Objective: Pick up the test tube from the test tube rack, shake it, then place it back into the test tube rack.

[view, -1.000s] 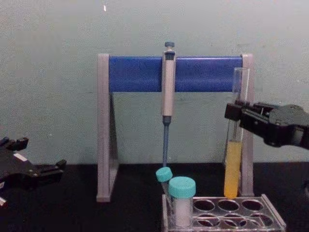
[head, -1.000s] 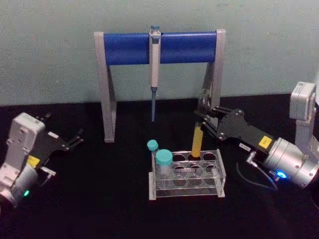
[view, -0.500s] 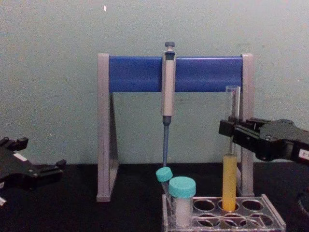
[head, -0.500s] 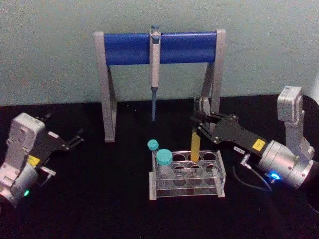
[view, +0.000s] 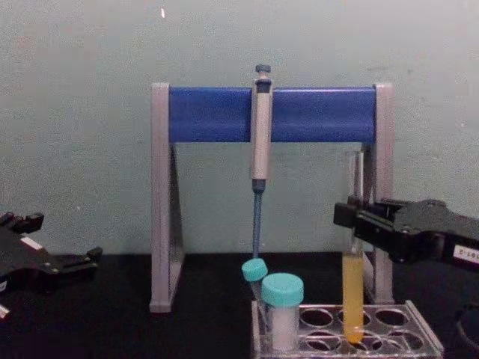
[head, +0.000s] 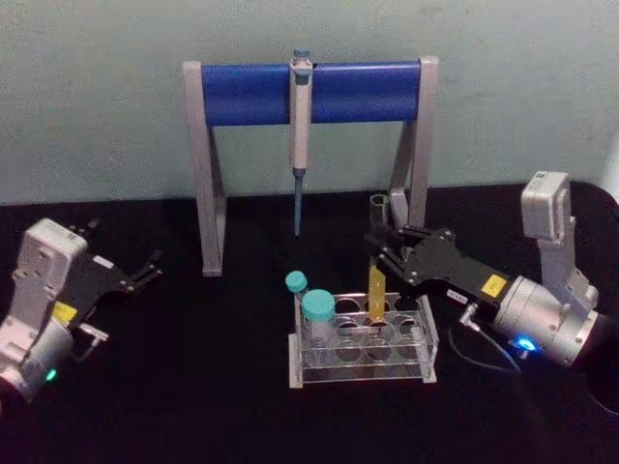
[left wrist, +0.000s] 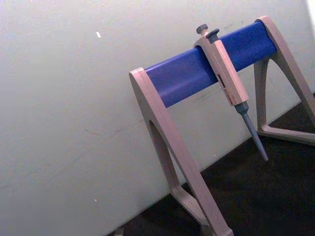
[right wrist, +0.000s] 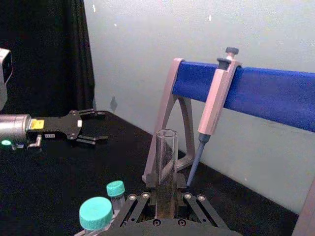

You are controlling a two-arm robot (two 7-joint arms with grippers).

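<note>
Right arm: comes in from the right of the test tube rack, forearm low over the black table and angled in toward the rack's back row, wrist about level. The white upper link stands upright, well right of the rack.

Right gripper: above the rack's back row, fingers pressed in from both sides on the test tube. They pinch the clear glass above the liquid line. From the chest camera the gripper crosses the tube roughly halfway up.

Test tube: upright, open mouth well above the rack, yellow-orange liquid in the lower part. Chest camera shows the tube with its lower end down inside a back-row hole of the rack. Cannot tell whether the round bottom is seated on the rack's floor.

Right wrist camera: the tube's clear upper part rises straight up between the finger linkages.

Left arm: parked well left of the rack, low over the table. Left gripper points toward the rack with fingers spread and nothing between them. The spread also shows far off from the right wrist camera.

Other items: two teal-capped tubes stand in the rack's left end. The pipette stand is behind the rack, with a pipette hanging from its blue bar
</note>
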